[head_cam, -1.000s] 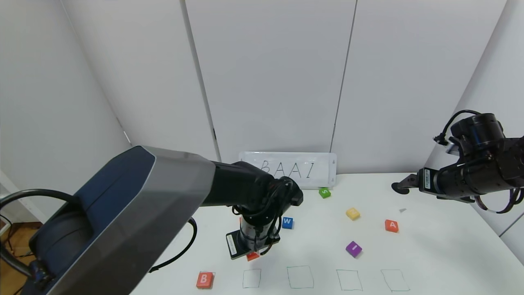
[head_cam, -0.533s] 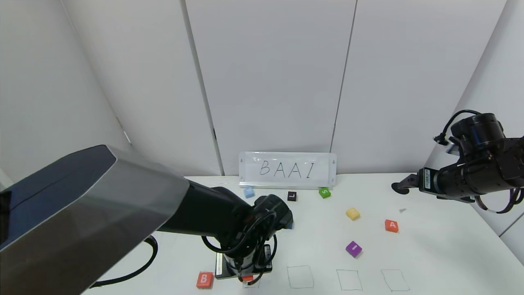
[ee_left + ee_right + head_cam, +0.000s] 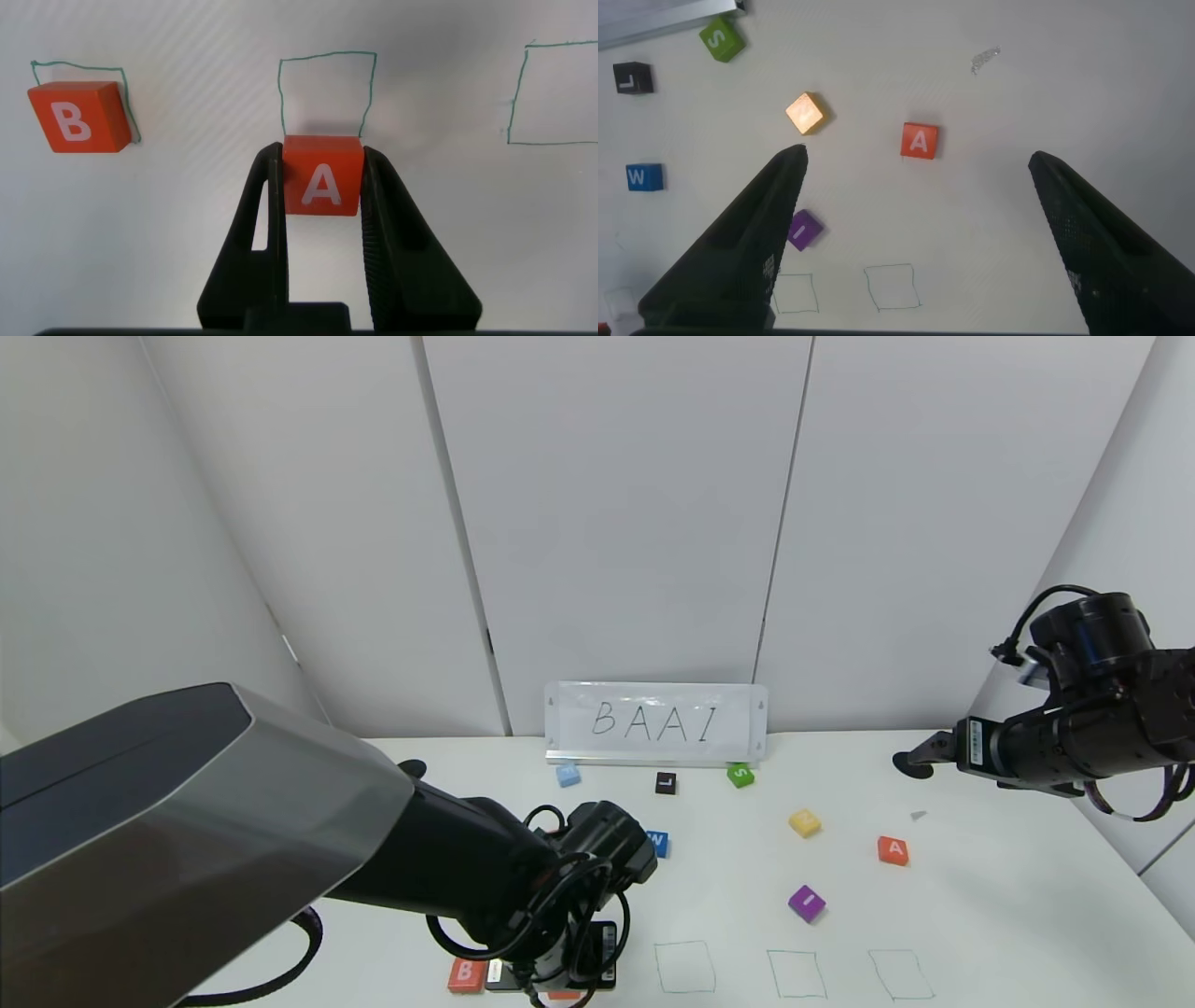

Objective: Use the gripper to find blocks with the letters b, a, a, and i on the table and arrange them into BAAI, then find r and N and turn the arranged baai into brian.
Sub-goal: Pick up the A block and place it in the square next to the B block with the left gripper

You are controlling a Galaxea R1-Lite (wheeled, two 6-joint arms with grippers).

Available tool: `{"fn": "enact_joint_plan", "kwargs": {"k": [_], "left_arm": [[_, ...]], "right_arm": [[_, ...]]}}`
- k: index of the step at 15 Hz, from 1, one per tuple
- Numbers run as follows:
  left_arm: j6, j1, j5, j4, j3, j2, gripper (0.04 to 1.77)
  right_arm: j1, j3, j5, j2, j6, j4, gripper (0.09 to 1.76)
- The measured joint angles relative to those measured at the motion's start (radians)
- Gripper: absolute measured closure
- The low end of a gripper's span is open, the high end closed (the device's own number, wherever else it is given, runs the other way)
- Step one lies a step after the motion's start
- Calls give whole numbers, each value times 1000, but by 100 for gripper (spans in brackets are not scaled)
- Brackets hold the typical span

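the left wrist view gives what the head view hides: the left gripper [image 3: 322, 187] pinches an orange block lettered a [image 3: 322, 187] between its two black fingers [image 3: 266, 224], low over the table [image 3: 187, 233] at the near edge of the second green outline [image 3: 327, 58]. the letter is white and upright, the block's faces clean and square. beside it the orange b block [image 3: 78, 116] sits on the first outline, slightly off its lines. from the head camera the left arm covers most of this; only the b block [image 3: 466, 975] and a sliver of orange, probably the held block, show under the wrist.

the right wrist view looks down on the rest: a second orange a [image 3: 919, 141], the purple i [image 3: 804, 230], a yellow block [image 3: 805, 113], a green s [image 3: 722, 39], a black l [image 3: 632, 78] and a blue w [image 3: 644, 176], all apart from one another. the right gripper [image 3: 915, 233] hangs above the table's right side, jaws spread wide, holding nothing.
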State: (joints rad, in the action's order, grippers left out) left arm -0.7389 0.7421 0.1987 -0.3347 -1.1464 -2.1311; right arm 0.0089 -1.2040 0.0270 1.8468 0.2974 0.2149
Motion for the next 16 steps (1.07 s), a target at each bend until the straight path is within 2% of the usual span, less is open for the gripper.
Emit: {"fn": "enact_joint_plan", "kwargs": {"k": [4, 16], "left_arm": [[34, -5, 1, 40, 4, -25, 130], [57, -12, 7, 43, -29, -77, 130]], "right_arm": [[1, 0, -1, 0, 0, 1, 14], [1, 1, -1, -1, 0, 1, 14]]}}
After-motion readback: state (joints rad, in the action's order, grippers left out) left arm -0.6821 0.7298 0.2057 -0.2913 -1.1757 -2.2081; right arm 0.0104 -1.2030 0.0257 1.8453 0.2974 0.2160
